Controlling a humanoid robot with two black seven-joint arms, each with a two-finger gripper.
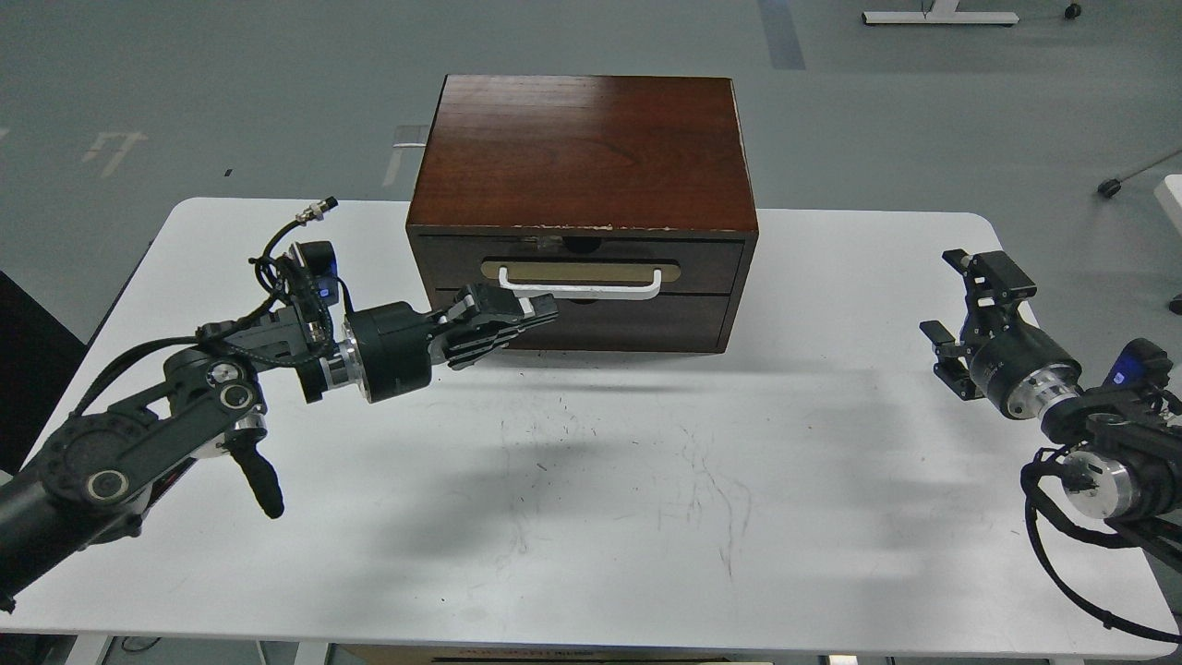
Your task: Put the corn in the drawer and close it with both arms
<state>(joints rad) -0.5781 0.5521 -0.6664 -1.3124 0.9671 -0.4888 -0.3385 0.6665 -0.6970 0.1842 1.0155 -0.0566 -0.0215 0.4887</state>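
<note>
The drawer (pixel 706 266) is the upper front of a dark brown wooden box (pixel 582 148). It sits flush with the box, and its white bar handle (pixel 580 288) lies across a beige plate. The corn is out of view. My left gripper (pixel 540 314) is just below the handle's left end, in front of the plain lower panel (pixel 637 323). Its fingers are spread and hold nothing. My right gripper (pixel 960 307) is open and empty, well to the right of the box above the table's right side.
The box stands at the back middle of the white table (pixel 600 480). My left arm's elbow (pixel 138 443) hangs over the table's left part. My right arm's wrist and cables (pixel 1099 462) are at the right edge.
</note>
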